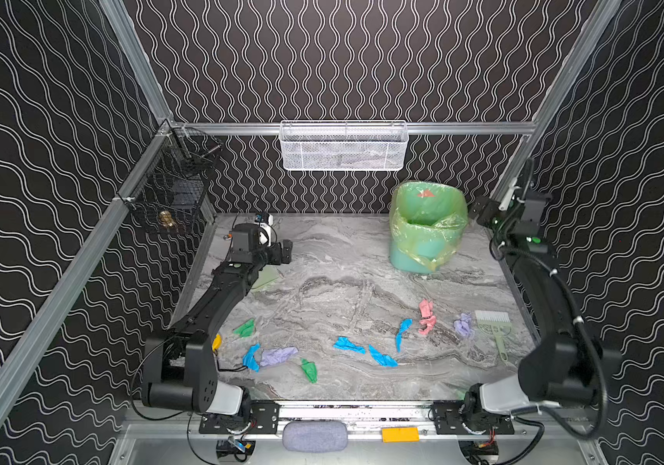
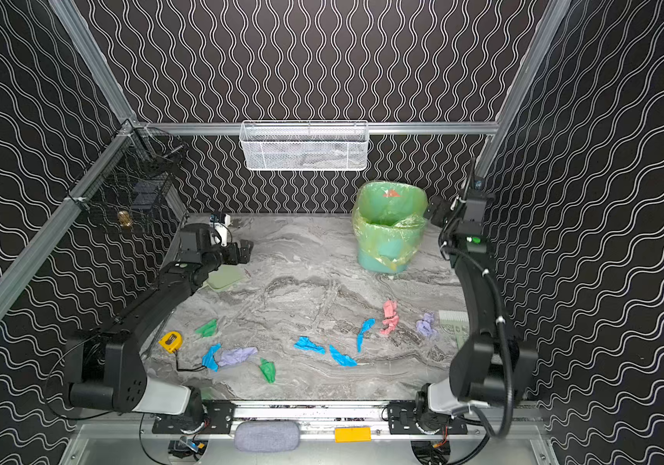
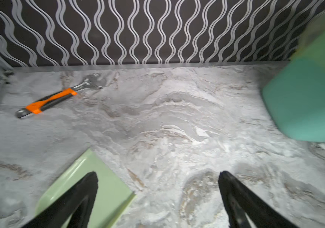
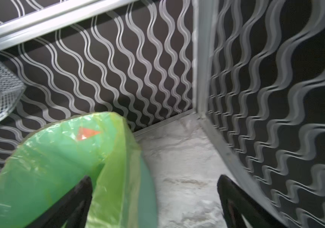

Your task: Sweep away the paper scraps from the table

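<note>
Marbled grey, the worktop (image 1: pixel 342 282) carries every one of the paper scraps (image 1: pixel 348 345), strung in a loose band well in front of the bin (image 1: pixel 427 229), toward the near edge; blue, green, pink and lilac bits, all crumpled and thin, none in the bin as far as can be seen. Neither tool is in hand, so the task looks barely begun, at the tool-fetching step. The left arm (image 1: pixel 217 298) reaches out well to the left of the bin; the left jaws stand wide apart and empty over a corner of the pale green dustpan (image 3: pixel 90 187), smooth hard plastic with a shallow lip. The right arm (image 1: pixel 539 290) is raised just beside the bin's right rim; the right jaws are apart too, holding nothing. A small brush (image 1: pixel 493 326) with white bristles and a slim green handle lies in front of the bin and to its right, just beside a lilac scrap; the next move likely calls for a low, narrow pinch on that handle. Crinkly film lines the bin; light scraps may skid or flutter.
</note>
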Controlling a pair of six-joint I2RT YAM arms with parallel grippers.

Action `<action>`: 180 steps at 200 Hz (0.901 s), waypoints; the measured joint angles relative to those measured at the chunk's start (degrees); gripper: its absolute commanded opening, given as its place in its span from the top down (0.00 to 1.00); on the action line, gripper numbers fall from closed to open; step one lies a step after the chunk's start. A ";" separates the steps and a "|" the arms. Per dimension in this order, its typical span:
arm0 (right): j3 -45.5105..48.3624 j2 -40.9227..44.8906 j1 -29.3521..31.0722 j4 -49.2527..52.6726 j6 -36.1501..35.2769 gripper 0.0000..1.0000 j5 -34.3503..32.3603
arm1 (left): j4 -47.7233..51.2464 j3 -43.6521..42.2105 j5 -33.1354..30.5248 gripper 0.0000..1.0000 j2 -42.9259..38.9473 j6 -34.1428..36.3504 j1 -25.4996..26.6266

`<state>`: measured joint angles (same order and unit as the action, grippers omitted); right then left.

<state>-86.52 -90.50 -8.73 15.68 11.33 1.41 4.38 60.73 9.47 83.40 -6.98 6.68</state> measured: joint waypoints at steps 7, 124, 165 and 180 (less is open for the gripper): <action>-3.10 -2.69 -0.66 2.54 0.22 0.04 3.65 | 0.98 0.83 0.94 0.01 0.35 -0.37 0.15; -23.71 -22.01 -2.54 21.00 1.27 0.34 27.43 | 10.80 4.87 9.03 0.01 1.53 -1.60 0.94; -25.07 -22.49 -1.92 23.93 -1.20 0.37 30.08 | 13.27 5.18 9.84 0.01 0.87 -1.57 0.94; -25.07 -22.60 -1.20 25.11 -2.19 0.38 30.75 | 13.42 4.59 10.29 0.01 -0.07 -1.60 0.94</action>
<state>-111.59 -113.10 -9.93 40.80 9.15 32.16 17.80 65.32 19.77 83.33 -8.58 7.62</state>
